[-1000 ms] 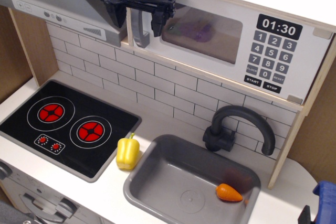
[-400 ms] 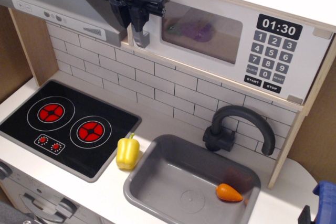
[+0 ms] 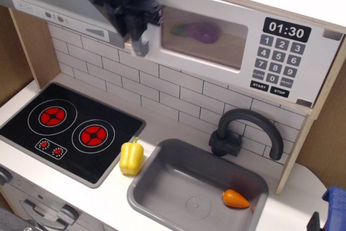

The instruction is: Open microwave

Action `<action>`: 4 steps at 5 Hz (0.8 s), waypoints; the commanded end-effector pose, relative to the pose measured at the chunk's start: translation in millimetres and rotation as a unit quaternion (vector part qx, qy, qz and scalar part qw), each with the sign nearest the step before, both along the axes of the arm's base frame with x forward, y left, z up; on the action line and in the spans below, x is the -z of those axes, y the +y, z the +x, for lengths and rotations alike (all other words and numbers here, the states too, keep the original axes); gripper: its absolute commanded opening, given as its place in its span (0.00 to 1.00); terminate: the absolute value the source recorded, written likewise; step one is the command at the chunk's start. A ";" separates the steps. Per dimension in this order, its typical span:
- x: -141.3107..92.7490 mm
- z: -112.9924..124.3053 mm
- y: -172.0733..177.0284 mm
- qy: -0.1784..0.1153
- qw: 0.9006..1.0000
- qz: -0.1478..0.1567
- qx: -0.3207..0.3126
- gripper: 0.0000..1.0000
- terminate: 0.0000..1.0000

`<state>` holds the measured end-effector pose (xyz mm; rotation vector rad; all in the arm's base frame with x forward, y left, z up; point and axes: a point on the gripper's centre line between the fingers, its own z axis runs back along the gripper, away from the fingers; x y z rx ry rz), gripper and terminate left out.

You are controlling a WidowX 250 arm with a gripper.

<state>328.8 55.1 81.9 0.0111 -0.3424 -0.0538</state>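
Observation:
The white microwave (image 3: 270,58) sits in a pale wood frame at the upper right, with a black 01:30 display and a grey keypad. Its door has swung out a little on the left side. A purple eggplant (image 3: 197,32) shows through the clear window. My black gripper (image 3: 136,21) comes down from the top and is shut on the grey vertical handle (image 3: 140,44) at the door's left edge. Only the handle's lower end shows below the fingers.
The grey slanted range hood (image 3: 54,4) is just left of the gripper. Below are the black hob (image 3: 70,128), a yellow pepper (image 3: 131,157), the grey sink (image 3: 162,187) with a carrot (image 3: 236,199), and a dark faucet (image 3: 246,131).
My gripper closed on the handle and moved left and toward the camera. The door's left edge has come away from the frame.

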 end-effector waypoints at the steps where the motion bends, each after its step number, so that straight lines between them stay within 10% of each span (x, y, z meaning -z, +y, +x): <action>1: -31.1 -51.5 -16.9 0.001 1.000 -0.012 0.012 1.00 0.00; 2: -37.7 -90.4 -14.1 0.105 0.992 -0.025 0.059 1.00 0.00; 4: -30.7 -93.8 40.1 0.148 0.989 0.003 -0.028 1.00 0.00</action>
